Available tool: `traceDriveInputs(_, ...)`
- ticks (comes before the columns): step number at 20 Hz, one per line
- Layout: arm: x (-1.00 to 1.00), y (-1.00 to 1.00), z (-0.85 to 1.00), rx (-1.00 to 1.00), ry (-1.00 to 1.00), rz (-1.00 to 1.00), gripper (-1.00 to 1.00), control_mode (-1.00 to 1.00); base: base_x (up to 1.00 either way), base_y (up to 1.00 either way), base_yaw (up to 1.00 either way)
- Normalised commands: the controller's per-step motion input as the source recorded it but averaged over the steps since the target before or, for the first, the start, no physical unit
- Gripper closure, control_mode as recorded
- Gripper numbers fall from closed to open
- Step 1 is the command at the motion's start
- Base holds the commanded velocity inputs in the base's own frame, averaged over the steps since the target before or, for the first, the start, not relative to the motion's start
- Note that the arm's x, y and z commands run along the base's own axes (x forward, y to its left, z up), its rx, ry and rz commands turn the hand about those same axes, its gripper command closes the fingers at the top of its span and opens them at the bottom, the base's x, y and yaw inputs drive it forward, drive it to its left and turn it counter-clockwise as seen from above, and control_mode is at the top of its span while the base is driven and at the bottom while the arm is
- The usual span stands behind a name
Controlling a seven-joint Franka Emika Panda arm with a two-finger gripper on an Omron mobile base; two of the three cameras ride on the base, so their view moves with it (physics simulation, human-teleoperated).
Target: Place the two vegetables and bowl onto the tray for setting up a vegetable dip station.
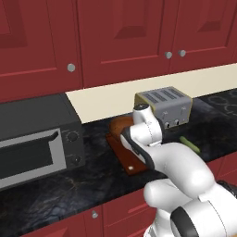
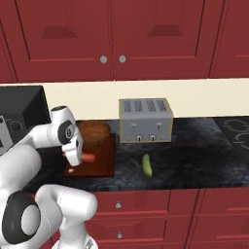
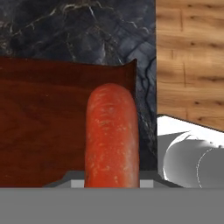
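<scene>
You are looking at a rendered home kitchen: dark red cabinet doors [image 2: 116,34] with round silver knobs are hanging above a cream backsplash [image 2: 194,99], and matching drawers are running below a black marbled stone counter [image 2: 194,155]. Standing on that counter you are seeing a silver four-slot toaster [image 2: 145,120], a black toaster oven [image 1: 37,139] and a reddish-brown wooden tray [image 2: 99,163], while a wood-plank floor [image 3: 190,61] is showing in the hand view.

no readable text or labels anywhere
</scene>
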Motion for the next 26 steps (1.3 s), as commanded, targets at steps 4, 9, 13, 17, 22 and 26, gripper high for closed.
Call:
traceDriveInputs(4, 0.09, 0.0, -0.12, 0.0, 0.0, 0.0, 1.0, -1.0, 0.0, 0.0, 0.0)
traceDriveInputs(9, 0.07, 0.0, -0.1, 0.01, -0.05, 0.0, 1.0, -1.0, 0.0, 0.0, 0.0)
traceDriveInputs(13, 0.04, 0.0, -0.08, 0.02, -0.12, 0.0, 1.0, -1.0, 0.0, 0.0, 0.0)
traceDriveInputs(17, 0.08, 0.0, -0.09, 0.03, -0.12, 0.0, 1.0, -1.0, 0.0, 0.0, 0.0)
traceDriveInputs(22, 0.12, 0.0, -0.11, 0.06, -0.07, 0.0, 1.0, -1.0, 0.0, 0.0, 0.0)
traceDriveInputs(26, 0.12, 0.0, -0.12, 0.08, -0.04, 0.0, 1.0, -1.0, 0.0, 0.0, 0.0)
